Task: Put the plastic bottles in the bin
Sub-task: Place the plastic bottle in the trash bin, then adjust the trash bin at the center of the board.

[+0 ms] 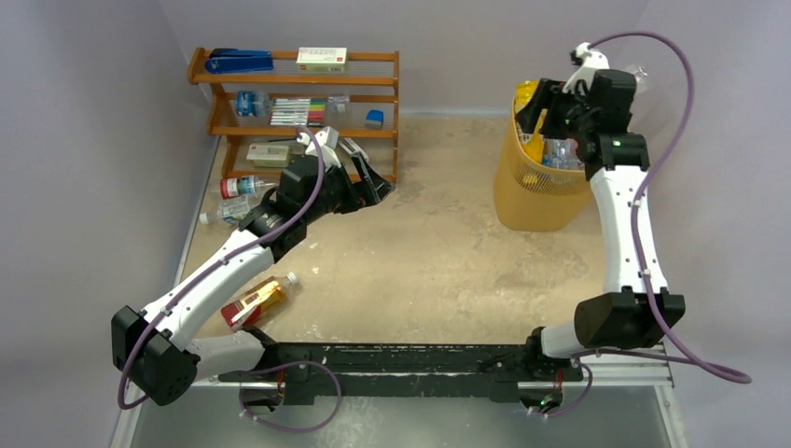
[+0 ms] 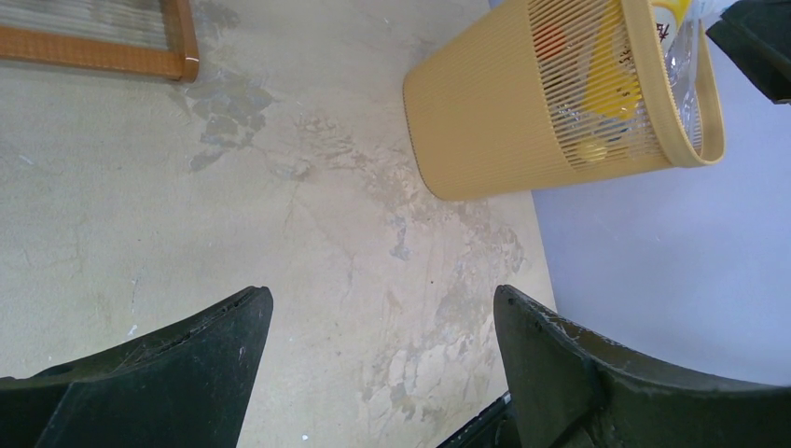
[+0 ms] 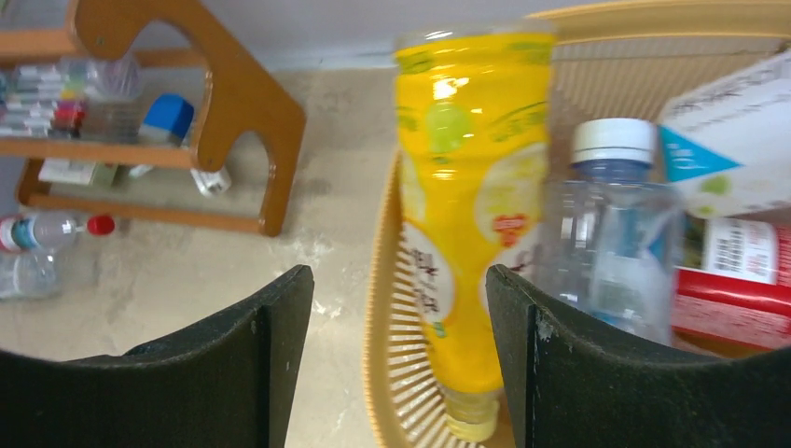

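Note:
The yellow-orange slotted bin stands at the far right of the table; it also shows in the left wrist view. My right gripper hangs open over the bin's rim. Just beyond its fingers a yellow bottle stands cap-down inside the bin, blurred, next to a clear bottle with a white cap and a red-labelled one. My left gripper is open and empty over bare table. Two clear bottles and an amber red-labelled bottle lie at the left.
A brown wooden shelf rack with pens, small boxes and a blue stapler stands at the back left, just behind my left gripper. Purple walls close in the table on the left, back and right. The arms' base rail runs along the near edge.

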Robot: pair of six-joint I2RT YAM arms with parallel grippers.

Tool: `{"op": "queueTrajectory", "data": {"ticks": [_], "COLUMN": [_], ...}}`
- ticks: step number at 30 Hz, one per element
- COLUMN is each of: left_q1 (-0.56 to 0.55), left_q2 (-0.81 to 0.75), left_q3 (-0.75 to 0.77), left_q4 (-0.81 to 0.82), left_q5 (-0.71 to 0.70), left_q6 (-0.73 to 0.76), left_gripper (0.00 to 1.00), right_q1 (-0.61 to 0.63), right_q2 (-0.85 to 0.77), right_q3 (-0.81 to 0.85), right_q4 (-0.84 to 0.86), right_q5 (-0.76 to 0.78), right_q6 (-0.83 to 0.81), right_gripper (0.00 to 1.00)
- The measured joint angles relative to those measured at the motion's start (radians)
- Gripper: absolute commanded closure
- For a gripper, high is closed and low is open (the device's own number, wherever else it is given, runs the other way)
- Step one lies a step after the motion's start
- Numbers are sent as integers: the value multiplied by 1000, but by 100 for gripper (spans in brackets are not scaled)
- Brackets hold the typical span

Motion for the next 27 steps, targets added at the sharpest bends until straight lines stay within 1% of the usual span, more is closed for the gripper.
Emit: {"op": "queueTrajectory", "data": {"ticks": [3,6,9,11,13,18,21,22,24,26,27], "left_q1": [0,0,0,0,0,0,0,0,0,0,0], "left_q2": [0,0,0,0,0,0,0,0,0,0,0], "left_q3": [0,-5,-14,-17,-17,-17,-17,-17,-18,-21,-23], "left_q4": [0,0,0,-1,0,0,0,0,0,0,0], "left_q5": [0,0,0,0,0,0,0,0,0,0,0], "left_q6": [0,0,-1,-5,-7,-7,-7,-7,-7,-7,-7], "left_gripper": [11,11,11,11,11,11,11,11,11,11,11], "right_q1": [53,51,48,51,60,121,158,168,184,190,190], "right_q2": [12,14,21,27,34,47,47,48,52,59,60], "right_q3": [-3,-10,-11,-11,-11,-17,-23,-26,-32,-35,-39], "right_q4": [-15,-32,-44,-49,-52,-58,-53,-55,-63,-74,-76], "right_q5": [33,80,118,126,129,163,182,188,199,204,210], "right_q6": [-23,-38,-49,-56,-63,-71,-74,-74,-76,-75,-73], "right_gripper": [29,31,37,41,44,48,55,56,55,49,48]}}
